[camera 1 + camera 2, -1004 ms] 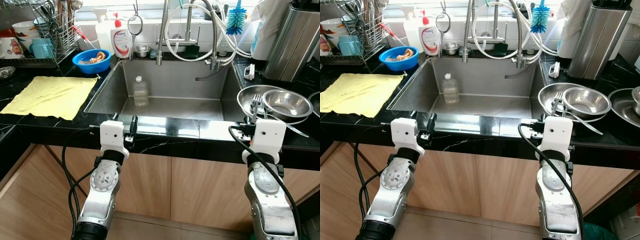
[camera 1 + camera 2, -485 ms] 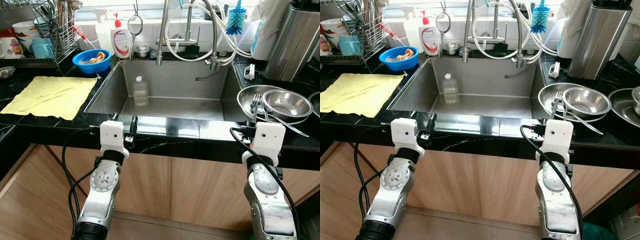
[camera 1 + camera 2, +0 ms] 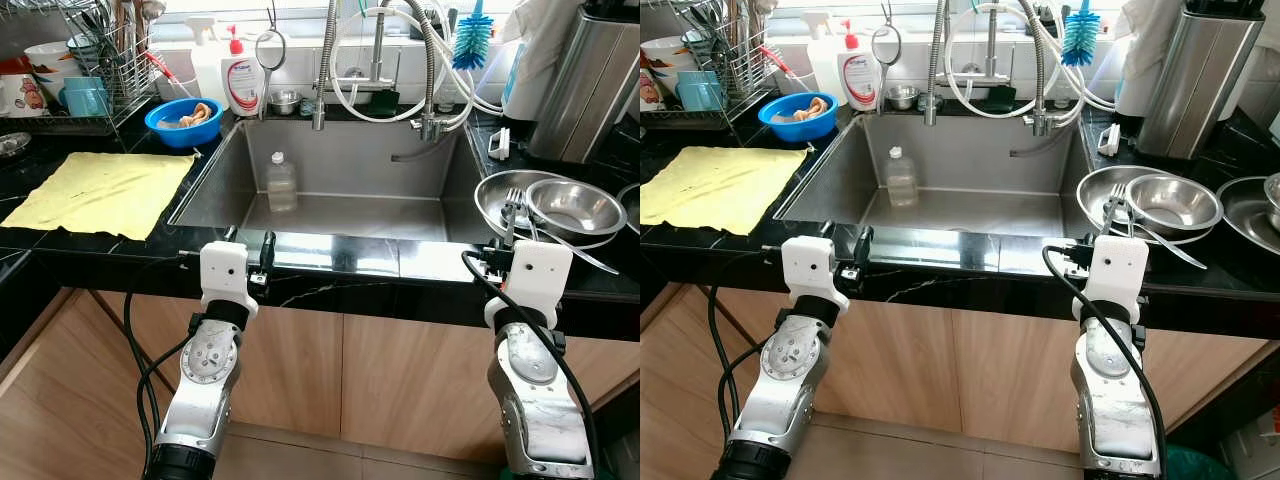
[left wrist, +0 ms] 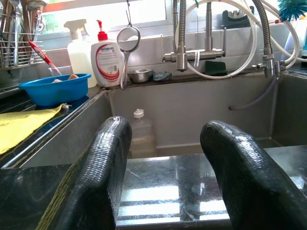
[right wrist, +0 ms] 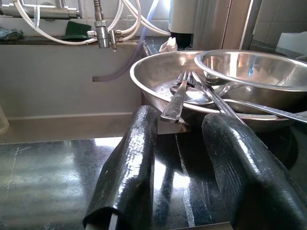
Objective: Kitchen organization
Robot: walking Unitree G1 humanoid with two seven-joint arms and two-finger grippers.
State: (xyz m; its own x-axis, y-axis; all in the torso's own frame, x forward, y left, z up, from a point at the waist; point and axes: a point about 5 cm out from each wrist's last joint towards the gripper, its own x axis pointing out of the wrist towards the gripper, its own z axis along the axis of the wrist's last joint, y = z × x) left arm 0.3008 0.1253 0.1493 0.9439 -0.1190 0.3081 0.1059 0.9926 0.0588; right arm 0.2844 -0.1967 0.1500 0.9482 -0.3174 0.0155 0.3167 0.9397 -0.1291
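Two nested steel bowls (image 3: 510, 195) sit on the black counter right of the sink, the smaller bowl (image 3: 575, 205) resting in the larger one. A fork (image 5: 178, 98) and a spoon (image 5: 192, 95) lie across the large bowl, their handles sticking out over its rim. My right gripper (image 5: 181, 120) is open just in front of that rim, low over the counter's front edge, with the fork handle's tip between its fingers. At the counter's front edge before the sink (image 3: 350, 215), my left gripper (image 4: 165, 132) is also open and holds nothing. A clear plastic bottle (image 3: 281, 182) stands in the sink.
A yellow cloth (image 3: 100, 192) lies on the left counter. Behind it are a blue bowl (image 3: 183, 120), a dish rack (image 3: 85, 70) and soap bottles (image 3: 242, 80). Faucet hoses (image 3: 380, 60) arch over the sink. A steel canister (image 3: 590, 85) stands at the far right.
The right wrist has sunk very slightly at the counter edge. The left arm and the objects have stayed put.
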